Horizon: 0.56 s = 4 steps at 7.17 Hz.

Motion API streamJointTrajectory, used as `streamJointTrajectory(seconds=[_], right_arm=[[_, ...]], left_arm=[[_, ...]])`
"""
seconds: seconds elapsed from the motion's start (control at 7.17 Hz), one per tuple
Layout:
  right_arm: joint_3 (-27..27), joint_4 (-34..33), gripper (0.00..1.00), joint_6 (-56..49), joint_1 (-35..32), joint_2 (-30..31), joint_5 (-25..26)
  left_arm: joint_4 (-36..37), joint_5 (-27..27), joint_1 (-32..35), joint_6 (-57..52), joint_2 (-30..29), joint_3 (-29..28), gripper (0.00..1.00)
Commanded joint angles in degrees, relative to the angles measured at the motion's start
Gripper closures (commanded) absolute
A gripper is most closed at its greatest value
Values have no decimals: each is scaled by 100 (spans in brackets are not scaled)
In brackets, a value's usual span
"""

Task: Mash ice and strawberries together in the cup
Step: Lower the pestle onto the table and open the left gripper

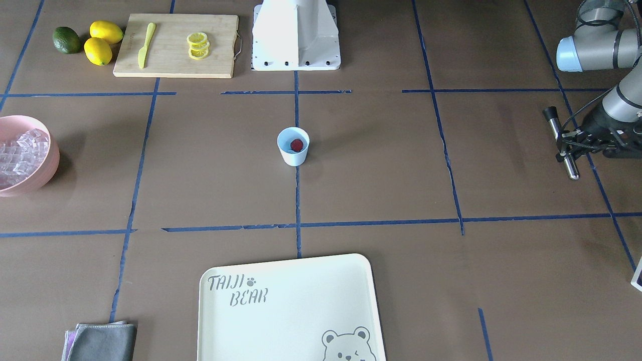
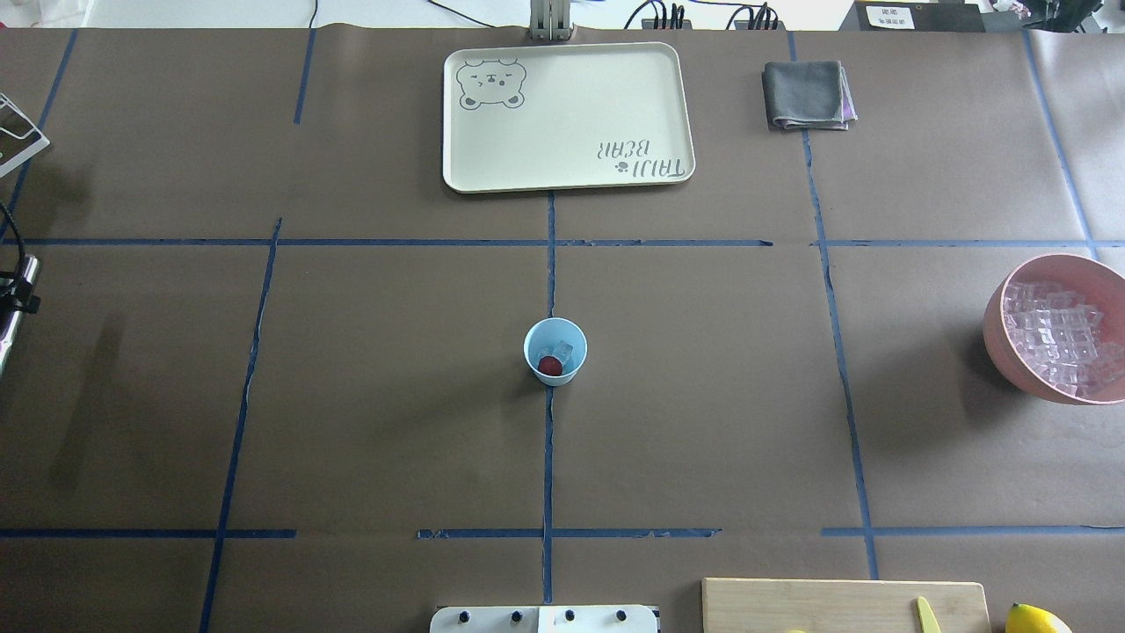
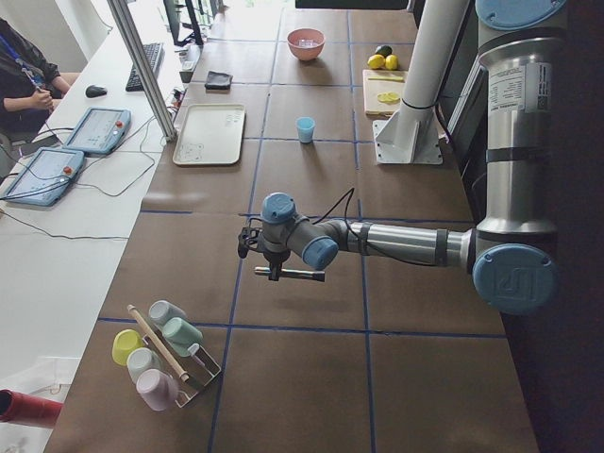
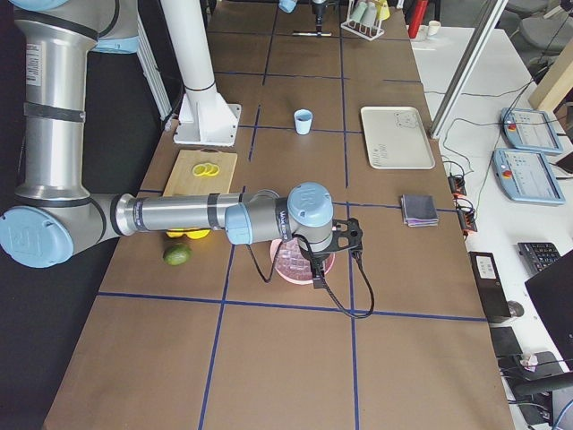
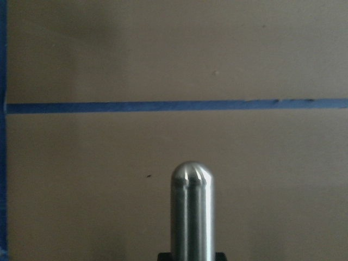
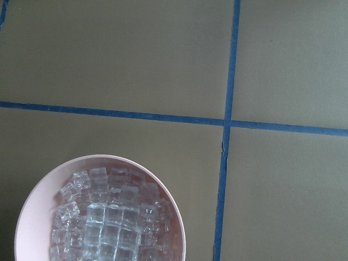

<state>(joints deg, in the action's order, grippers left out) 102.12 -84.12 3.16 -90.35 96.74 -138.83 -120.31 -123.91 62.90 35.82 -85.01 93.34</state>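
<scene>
The cup (image 1: 293, 153) stood in the middle of the table (image 1: 381, 170) with a whole strawberry (image 1: 297, 145) and ice (image 2: 564, 352) inside, so the mashing was left to do, while the left gripper (image 1: 566, 146) squeezed a metal stick (image 1: 555, 126) far off to the side, and I could not tell if the right gripper (image 4: 319, 269), by the pink bowl (image 1: 48, 168), was open

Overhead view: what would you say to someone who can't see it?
A light-blue cup stands mid-table holding a red strawberry and an ice cube. A pink bowl of ice sits at the right edge, a cream tray farther back.
</scene>
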Motion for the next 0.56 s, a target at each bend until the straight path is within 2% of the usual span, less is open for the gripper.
streamJointTrajectory(seconds=[0.0,0.42], right_arm=[[-8,1,0,1,0,-6,14],[1,1,0,1,0,-6,5]], left_arm=[[7,323,-32,-119,20,-263,100],[7,333,-41,-93,-86,-562,100]])
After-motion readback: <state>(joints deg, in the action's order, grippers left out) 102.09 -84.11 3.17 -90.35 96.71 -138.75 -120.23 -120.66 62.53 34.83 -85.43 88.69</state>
